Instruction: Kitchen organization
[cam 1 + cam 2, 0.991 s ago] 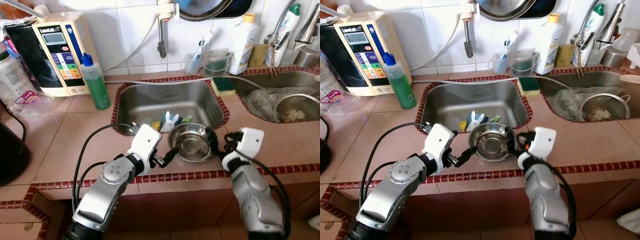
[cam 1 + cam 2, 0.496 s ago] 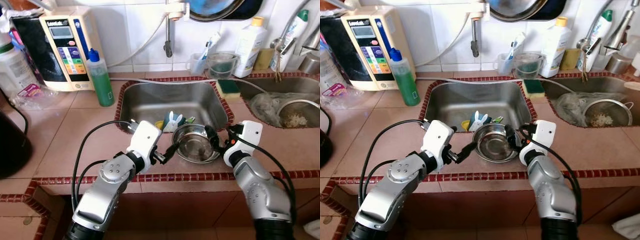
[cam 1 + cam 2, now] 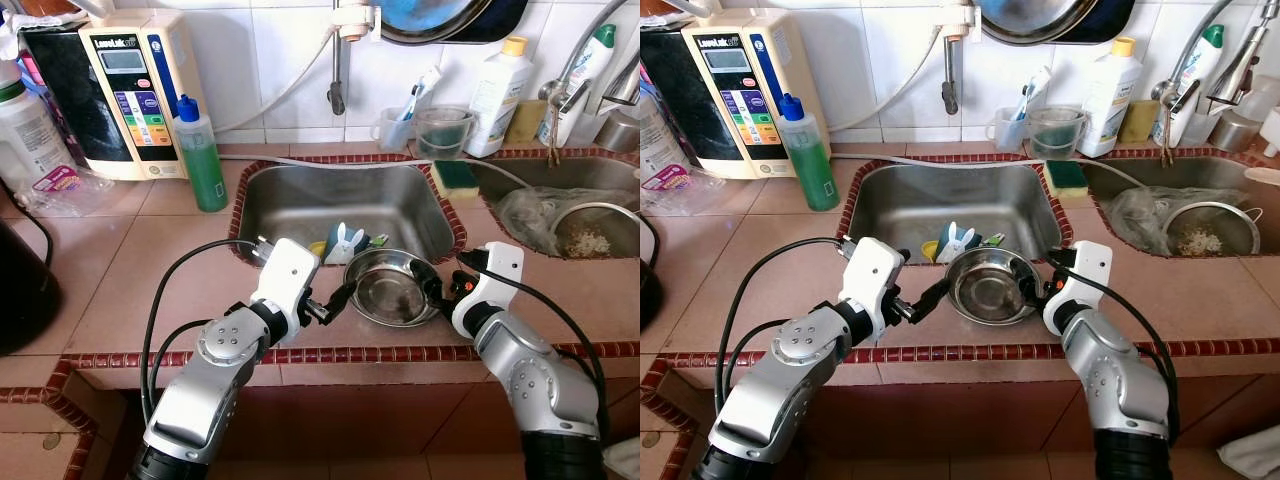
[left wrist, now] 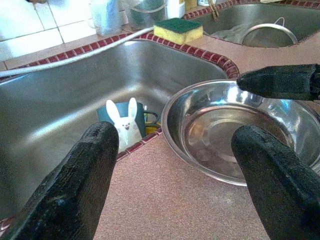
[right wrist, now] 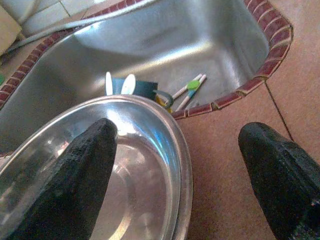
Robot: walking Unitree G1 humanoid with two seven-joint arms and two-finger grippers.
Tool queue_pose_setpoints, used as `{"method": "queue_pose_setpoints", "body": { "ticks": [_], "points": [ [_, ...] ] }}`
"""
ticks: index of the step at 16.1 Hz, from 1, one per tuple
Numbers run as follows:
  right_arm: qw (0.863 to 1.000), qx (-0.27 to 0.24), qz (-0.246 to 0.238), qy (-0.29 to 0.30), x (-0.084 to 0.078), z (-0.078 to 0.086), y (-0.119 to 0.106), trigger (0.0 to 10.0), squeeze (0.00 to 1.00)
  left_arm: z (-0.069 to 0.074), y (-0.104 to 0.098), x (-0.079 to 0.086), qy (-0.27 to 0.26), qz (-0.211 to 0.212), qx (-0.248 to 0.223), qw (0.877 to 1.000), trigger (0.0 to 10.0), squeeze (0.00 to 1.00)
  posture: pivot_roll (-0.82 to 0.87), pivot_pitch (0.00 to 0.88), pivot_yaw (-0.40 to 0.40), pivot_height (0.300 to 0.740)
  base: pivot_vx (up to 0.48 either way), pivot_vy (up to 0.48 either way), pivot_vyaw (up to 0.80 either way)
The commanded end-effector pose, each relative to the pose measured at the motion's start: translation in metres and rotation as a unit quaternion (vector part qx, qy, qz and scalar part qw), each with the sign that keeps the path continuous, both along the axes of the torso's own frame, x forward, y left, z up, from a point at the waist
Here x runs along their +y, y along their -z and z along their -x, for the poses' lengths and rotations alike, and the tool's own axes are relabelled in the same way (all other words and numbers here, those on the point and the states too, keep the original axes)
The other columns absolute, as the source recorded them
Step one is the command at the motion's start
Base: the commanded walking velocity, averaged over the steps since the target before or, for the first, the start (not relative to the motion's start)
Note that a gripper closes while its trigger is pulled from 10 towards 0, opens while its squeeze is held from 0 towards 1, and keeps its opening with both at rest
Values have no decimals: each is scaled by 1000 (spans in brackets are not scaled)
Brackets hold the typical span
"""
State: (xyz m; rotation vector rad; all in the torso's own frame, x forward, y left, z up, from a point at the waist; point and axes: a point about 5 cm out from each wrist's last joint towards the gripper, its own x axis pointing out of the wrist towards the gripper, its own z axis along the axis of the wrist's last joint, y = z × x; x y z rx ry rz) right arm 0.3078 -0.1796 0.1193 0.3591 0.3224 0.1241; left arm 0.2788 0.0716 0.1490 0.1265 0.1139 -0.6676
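Note:
A shiny steel bowl [image 3: 395, 288] sits upright on the tiled counter at the front rim of the left sink [image 3: 330, 200]. My left gripper [image 3: 338, 300] is at the bowl's left side, open; in the left wrist view its fingers [image 4: 75, 185] are spread wide with the bowl's near rim [image 4: 200, 165] ahead of them. My right gripper [image 3: 437, 283] is at the bowl's right side, also open. In the right wrist view it [image 5: 177, 130] straddles the rim, one finger [image 5: 85, 175] inside the bowl and the other outside over the counter.
In the sink lie a teal cup with white bunny ears [image 3: 345, 240] and some utensils. A green soap bottle [image 3: 198, 155] and a water purifier [image 3: 125, 95] stand at the back left. A sponge [image 3: 457, 175] lies between the sinks, and the right sink holds a strainer [image 3: 590, 225].
The camera has shifted a little. Both grippers stay at the bowl's two sides, and the right forearm has swung slightly outward. The bowl has not moved.

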Motion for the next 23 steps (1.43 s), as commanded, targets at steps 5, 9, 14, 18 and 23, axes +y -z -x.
{"method": "queue_pose_setpoints", "body": {
  "ticks": [5, 9, 14, 18, 23],
  "points": [
    [999, 40, -34, -13, -1, -1, -4, 0, 0, 1, -5, 2, -11, 6, -3, 1000, 10000, 0, -133, 6, 16, 740, 0, 0, 0],
    [998, 47, -24, -15, -7, -1, -4, 0, 0, 1, -6, 2, -16, 9, -1, 1000, 10000, 0, -134, 22, 14, 740, 0, 0, 0],
    [998, 51, -20, -11, -10, -1, -5, 0, 0, 2, -6, 2, -17, 9, 0, 1000, 10000, 0, -135, 28, 13, 740, 0, 0, 0],
    [998, 52, -21, -8, -11, -1, -5, 0, 0, 6, -7, 0, 4, 9, 0, 1000, 10000, 0, -134, 28, 14, 740, 0, 0, 0],
    [998, 52, -23, -4, -14, -2, -6, 0, 0, 19, -5, -9, 69, -17, -4, 997, 10000, 0, -133, 28, 15, 740, 0, 0, 0]
  ]
}}
